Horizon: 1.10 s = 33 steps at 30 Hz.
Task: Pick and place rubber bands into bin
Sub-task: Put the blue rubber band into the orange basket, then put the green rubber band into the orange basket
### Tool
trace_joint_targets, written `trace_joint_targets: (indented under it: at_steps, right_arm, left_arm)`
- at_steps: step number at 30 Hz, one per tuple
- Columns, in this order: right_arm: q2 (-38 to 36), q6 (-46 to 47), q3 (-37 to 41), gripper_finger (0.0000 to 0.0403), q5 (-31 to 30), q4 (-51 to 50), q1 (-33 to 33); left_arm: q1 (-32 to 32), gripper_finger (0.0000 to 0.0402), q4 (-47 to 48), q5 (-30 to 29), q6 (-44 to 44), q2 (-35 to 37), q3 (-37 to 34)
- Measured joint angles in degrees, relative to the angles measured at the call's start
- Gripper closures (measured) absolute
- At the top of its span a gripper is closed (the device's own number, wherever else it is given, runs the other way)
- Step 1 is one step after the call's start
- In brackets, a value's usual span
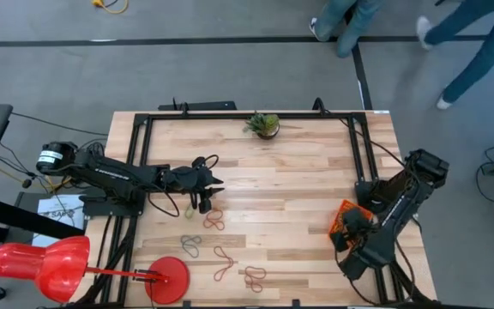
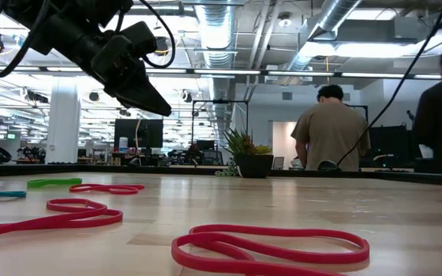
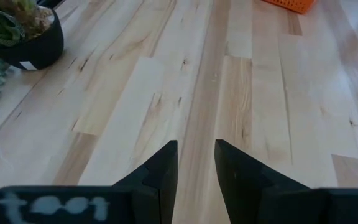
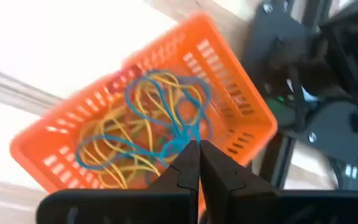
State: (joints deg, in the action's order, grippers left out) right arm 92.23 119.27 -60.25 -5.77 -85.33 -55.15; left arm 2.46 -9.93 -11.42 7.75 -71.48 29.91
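While your right gripper [image 4: 199,149] hangs clenched over the bin [image 1: 347,218] by the worktop's right edge, lower your parted, empty left gripper [image 1: 206,200] onto the rubber bands [image 1: 213,220] near the front-left corner.

Wooden table [image 1: 298,184] bears rubber bands [image 1: 215,220], bin [image 1: 343,216], plant [image 1: 264,125].

Grey floor [image 1: 230,77] surrounds the wooden table [image 1: 281,172]. Beyond it, an open office with exposed ceiling ducts [image 2: 336,19], strip lights [image 2: 374,74], a white column [image 2: 62,119], and two people [image 2: 331,130] standing.
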Motion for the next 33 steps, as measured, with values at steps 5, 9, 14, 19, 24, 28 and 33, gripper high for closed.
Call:
trace_joint_targets:
  at_steps: [5,9,14,19,24,28,33]
  right_arm:
    - [-0.02,-4.88,0.00,0.0388,-0.25,0.54,3.85]
    - [-0.02,-5.81,0.00,0.0359,-0.24,1.93,6.05]
    - [-0.02,-7.10,0.00,0.0327,-0.31,5.05,6.81]
    - [-0.02,-8.93,0.00,0.0310,-3.71,9.06,7.13]
    - [-0.02,-17.80,-0.95,0.0305,-19.06,15.88,9.89]
    - [-0.04,-29.09,-1.29,0.0305,-35.28,24.42,13.68]
    - [-0.07,-51.13,-1.29,0.0305,-50.22,39.26,19.67]
  left_arm:
    - [0.02,0.0306,0.00,0.02,0.04,0.00,0.00]
    - [0.02,0.0306,0.11,0.02,0.25,0.00,0.00]
    - [0.02,0.0306,0.17,1.39,1.34,0.00,0.00]
    - [0.02,0.0306,0.17,2.28,2.85,0.00,0.00]
    - [0.10,0.0306,1.06,7.34,4.06,0.17,0.00]
    - [0.15,0.0306,7.56,11.62,9.55,4.05,1.15]
    - [0.22,0.0306,25.10,6.17,12.60,12.15,4.18]
